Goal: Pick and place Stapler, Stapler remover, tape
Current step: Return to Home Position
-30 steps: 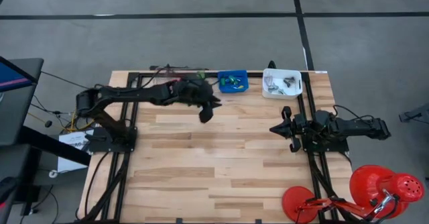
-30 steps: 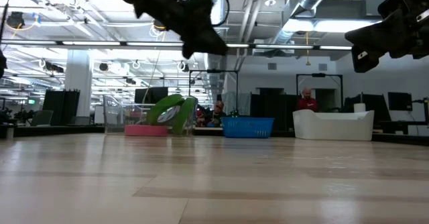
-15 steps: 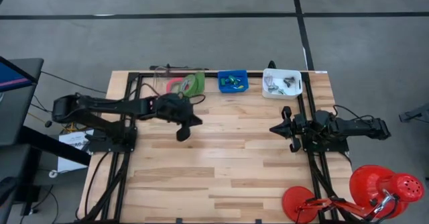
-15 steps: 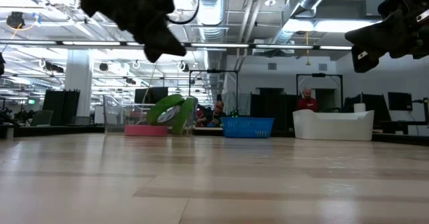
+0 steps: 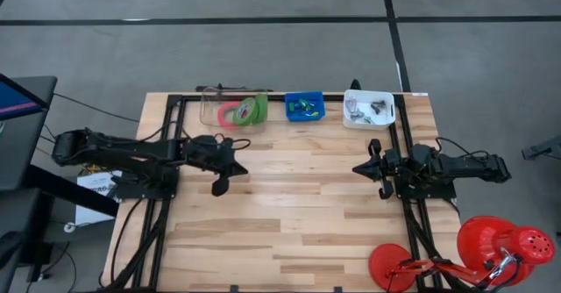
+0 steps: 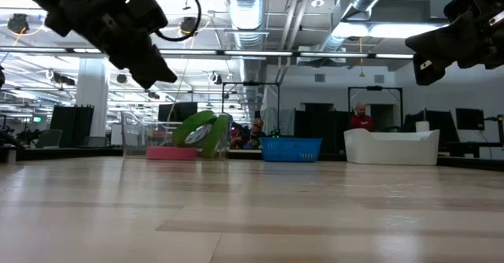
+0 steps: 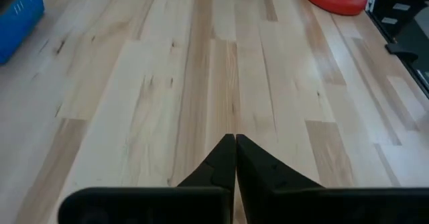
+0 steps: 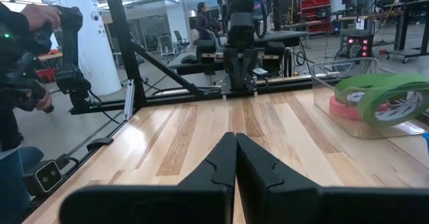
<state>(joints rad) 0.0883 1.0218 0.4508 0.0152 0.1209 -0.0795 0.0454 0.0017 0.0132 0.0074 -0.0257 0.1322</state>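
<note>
While L gripper [image 5: 217, 188], pressed together & empty, hangs nr worktop's [image 5: 298, 214] left edge, a low homing path could scrape wood. R gripper [image 5: 357, 167] pressed together too, right edge; tape [image 5: 248, 110] sits in far-edge clear bin [image 5: 210, 109].

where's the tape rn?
High view: tape rolls sit in the clear bin at the far edge of the table, just left of the blue bin.
</note>
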